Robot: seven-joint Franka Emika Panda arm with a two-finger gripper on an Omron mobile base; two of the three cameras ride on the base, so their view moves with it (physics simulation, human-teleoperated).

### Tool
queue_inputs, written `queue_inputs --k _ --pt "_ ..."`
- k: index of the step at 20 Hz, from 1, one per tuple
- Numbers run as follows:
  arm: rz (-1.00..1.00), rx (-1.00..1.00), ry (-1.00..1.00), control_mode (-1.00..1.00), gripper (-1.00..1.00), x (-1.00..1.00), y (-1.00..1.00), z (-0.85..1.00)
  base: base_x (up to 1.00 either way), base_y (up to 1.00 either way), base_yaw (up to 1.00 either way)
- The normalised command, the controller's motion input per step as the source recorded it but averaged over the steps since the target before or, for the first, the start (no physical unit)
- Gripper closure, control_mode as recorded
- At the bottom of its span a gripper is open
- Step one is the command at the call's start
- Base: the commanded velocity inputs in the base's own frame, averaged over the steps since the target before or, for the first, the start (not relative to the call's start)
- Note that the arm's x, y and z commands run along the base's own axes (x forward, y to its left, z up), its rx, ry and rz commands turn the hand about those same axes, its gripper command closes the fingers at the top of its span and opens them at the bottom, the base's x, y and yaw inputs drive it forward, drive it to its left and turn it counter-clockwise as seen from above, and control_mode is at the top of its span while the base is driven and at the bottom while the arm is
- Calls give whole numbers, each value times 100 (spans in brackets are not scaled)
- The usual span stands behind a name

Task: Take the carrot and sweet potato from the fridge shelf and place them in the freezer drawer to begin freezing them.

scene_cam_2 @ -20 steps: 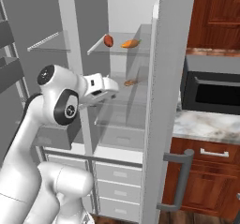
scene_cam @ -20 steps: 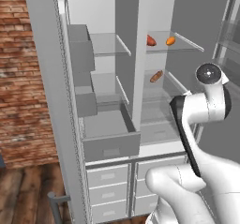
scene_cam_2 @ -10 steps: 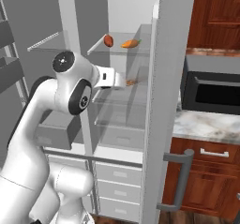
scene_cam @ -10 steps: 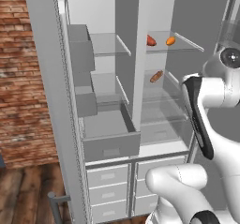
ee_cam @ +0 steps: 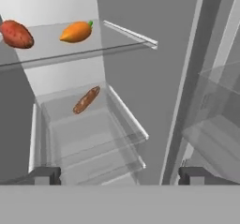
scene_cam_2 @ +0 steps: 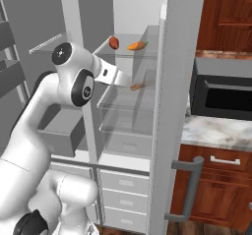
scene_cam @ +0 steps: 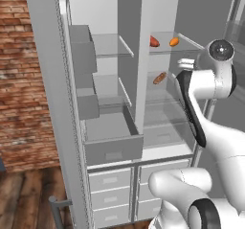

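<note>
1. I am holding my end effector released, its two dark fingertips standing wide apart with nothing between them, in front of the open fridge's right compartment.
2. The small bright-orange tapered carrot is lying on the thin translucent pale-grey glass fridge shelf, the upper one, well apart from my end effector.
3. The rounded red-orange sweet potato is sitting on that same shelf, near the carrot but not touching it.
4. A brownish-orange elongated piece of food is resting on the shelf below; I cannot quite tell what it is.
5. The wide plain grey box-like freezer drawer is standing pulled open in the left compartment, low down; its inside is looking bare, as far as the left base view lets me judge.
6. My white arm is reaching toward the shelves.
</note>
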Motion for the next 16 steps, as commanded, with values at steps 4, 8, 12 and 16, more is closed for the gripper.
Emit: queue_inputs --k 4,8,12,16 --pt "-18 20 -12 -100 -100 39 9 13 0 0 0" --pt "-13 19 -11 -100 -100 26 0 11 0 0 0" --pt "-11 16 -9 -100 -100 16 0 12 0 0 0" --pt "-10 20 -3 -100 -100 15 0 25 0 0 0"
